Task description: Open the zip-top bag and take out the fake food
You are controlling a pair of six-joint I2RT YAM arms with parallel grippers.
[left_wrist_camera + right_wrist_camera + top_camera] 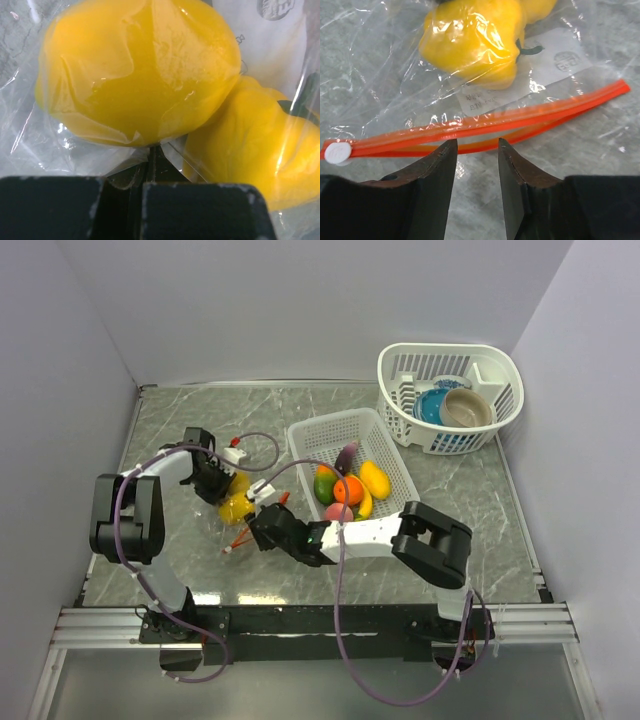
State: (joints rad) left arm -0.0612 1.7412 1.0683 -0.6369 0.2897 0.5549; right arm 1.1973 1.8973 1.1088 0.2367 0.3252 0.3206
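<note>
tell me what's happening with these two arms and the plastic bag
The left gripper is pinching the clear zip-top bag, with yellow fake food inside it. The right gripper is open right at the orange zip strip, which looks partly parted. More fake food sits in the white slotted basket beside them.

left pincer (143,181) pinched shut, right pincer (476,145) parted, both arms angled toward each other.

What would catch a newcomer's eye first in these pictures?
The bright yellow fruits inside a clear bag left of centre stand out first. Next comes the bag's orange-red zip strip, just ahead of the open right gripper, then the colourful fruit pile in the white basket.
</note>
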